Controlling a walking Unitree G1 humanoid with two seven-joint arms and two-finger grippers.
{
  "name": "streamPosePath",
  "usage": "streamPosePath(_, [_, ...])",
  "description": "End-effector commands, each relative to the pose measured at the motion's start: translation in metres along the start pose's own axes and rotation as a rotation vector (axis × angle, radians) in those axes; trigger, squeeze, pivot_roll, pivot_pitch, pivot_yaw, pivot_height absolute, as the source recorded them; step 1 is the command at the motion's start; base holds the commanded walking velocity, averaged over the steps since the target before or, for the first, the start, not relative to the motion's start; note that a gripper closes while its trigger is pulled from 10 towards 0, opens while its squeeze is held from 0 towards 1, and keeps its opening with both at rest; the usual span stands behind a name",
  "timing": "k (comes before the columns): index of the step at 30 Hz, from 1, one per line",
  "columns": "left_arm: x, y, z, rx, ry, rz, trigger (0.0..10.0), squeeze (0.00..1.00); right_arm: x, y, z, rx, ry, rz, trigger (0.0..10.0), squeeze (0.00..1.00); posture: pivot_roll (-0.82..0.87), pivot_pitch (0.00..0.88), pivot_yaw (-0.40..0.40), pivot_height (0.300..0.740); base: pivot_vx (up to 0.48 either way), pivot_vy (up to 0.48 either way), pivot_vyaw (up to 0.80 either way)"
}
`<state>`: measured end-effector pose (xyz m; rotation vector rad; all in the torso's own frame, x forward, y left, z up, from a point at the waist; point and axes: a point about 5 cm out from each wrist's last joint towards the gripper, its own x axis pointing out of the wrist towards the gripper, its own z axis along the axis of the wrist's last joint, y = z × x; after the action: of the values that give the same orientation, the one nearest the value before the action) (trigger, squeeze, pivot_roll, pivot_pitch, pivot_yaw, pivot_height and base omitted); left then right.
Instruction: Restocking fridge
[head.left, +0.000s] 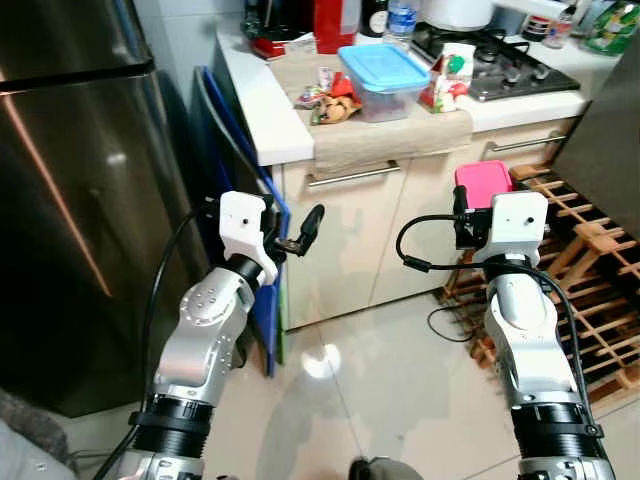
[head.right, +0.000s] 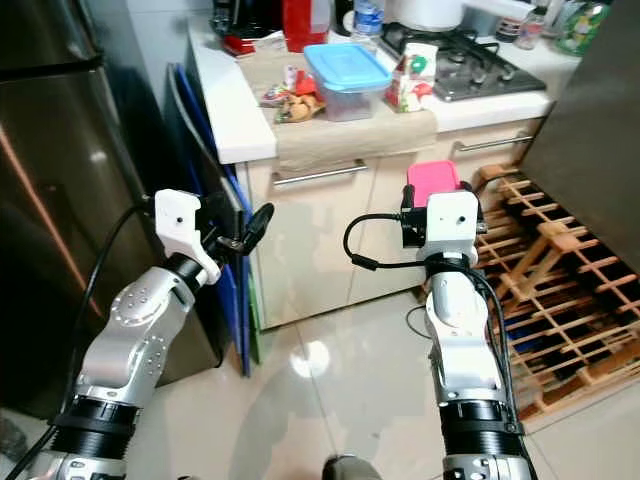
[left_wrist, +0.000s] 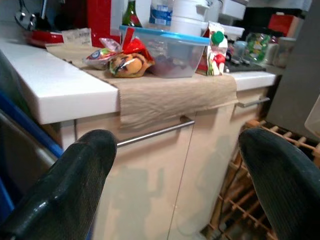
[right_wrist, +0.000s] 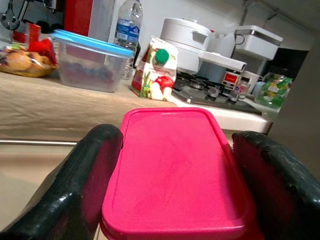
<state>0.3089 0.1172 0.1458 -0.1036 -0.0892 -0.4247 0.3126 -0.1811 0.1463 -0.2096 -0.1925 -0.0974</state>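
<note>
Pink box (right_wrist: 175, 170) sits squeezed between the right gripper's (head.left: 482, 200) two black fingers, lid up, held out in front of the counter (head.left: 270, 110) w/ its beige cloth. Past the fingers, up on that cloth, wait a blue-lid tub (head.left: 383, 80), a small carton (head.left: 447, 78) & snack bags (head.left: 330, 100) (more to put away, I think). Left gripper (head.left: 300, 232) hangs spread wide, nothing in it. Fridge (head.left: 70, 200) stands shut, off to the left gripper's outer side. Step looks like carrying. Next: turn to the fridge, pull its door open w/ the free gripper.
</note>
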Motion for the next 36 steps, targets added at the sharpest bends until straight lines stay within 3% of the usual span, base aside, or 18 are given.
streamPosePath(1, [0.003, -0.01, 0.004, -0.006, -0.024, -0.051, 10.0, 0.0, 0.001, -0.006, 0.001, 0.002, -0.009, -0.023, 0.0, 0.0, -0.08, 0.0, 0.012, 0.74, 0.0, -0.469, -0.67])
streamPosePath(9, [0.004, -0.013, 0.006, 0.008, -0.036, -0.082, 10.0, 0.0, 0.001, -0.007, -0.002, 0.011, 0.001, -0.031, 0.0, 0.0, -0.09, 0.0, 0.015, 0.74, 0.0, -0.467, -0.68])
streamPosePath(22, [0.004, -0.012, 0.004, 0.01, -0.034, -0.086, 10.0, 0.0, 0.0, -0.009, -0.006, 0.012, 0.012, -0.026, 0.0, 0.0, -0.1, 0.0, 0.013, 0.74, 0.0, 0.0, -0.68])
streamPosePath(36, [0.001, -0.02, 0.002, -0.011, -0.041, -0.132, 10.0, 0.0, -0.002, -0.006, -0.01, -0.008, 0.033, 0.018, 0.0, 0.0, -0.11, 0.0, 0.009, 0.74, 0.0, -0.452, 0.0])
